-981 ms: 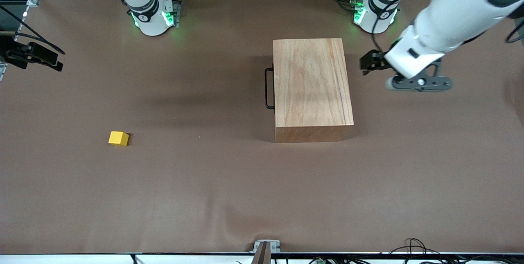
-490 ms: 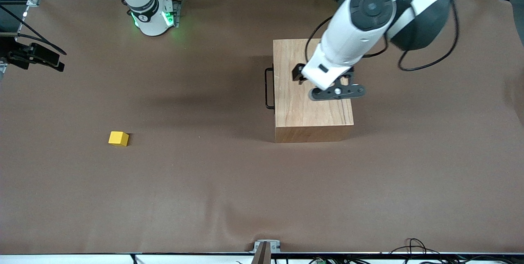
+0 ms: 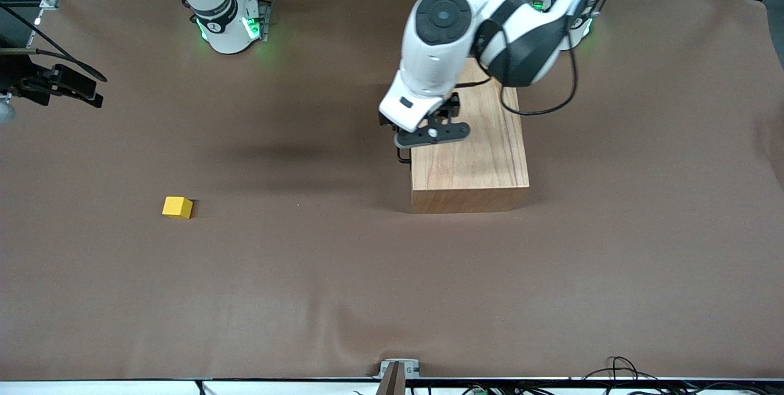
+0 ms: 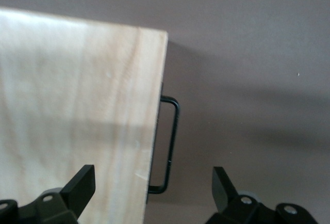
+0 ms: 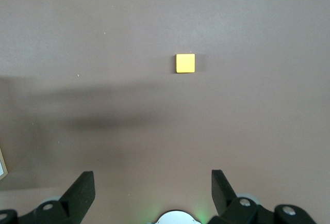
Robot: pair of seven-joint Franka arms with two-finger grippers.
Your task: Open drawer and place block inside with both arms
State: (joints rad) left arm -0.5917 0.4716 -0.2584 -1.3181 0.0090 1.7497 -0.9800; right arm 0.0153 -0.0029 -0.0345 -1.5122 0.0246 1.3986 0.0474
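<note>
The drawer is shut in the large wooden box [image 3: 484, 162]. Only its black loop handle [image 3: 402, 156] sticks out, on the side facing the right arm's end. My left gripper [image 3: 422, 136] hangs open over the box edge above the handle. In the left wrist view the handle [image 4: 171, 141] lies between the spread fingers of the left gripper [image 4: 152, 185], beside the box top [image 4: 77, 105]. The yellow block [image 3: 177, 207] sits on the table toward the right arm's end. My right gripper [image 3: 61, 86] is up high at that end, open and empty [image 5: 153, 185], with the block [image 5: 185, 63] far below it.
A brown cloth [image 3: 306, 272] covers the table. A metal clamp [image 3: 398, 370] sits at the edge nearest the front camera. The green-lit bases [image 3: 229, 27] stand along the farthest edge, with racks and cables past them.
My left arm has swung from beside the box, across its top, to over the handle edge. My right gripper has shifted only slightly. The block and box have not moved.
</note>
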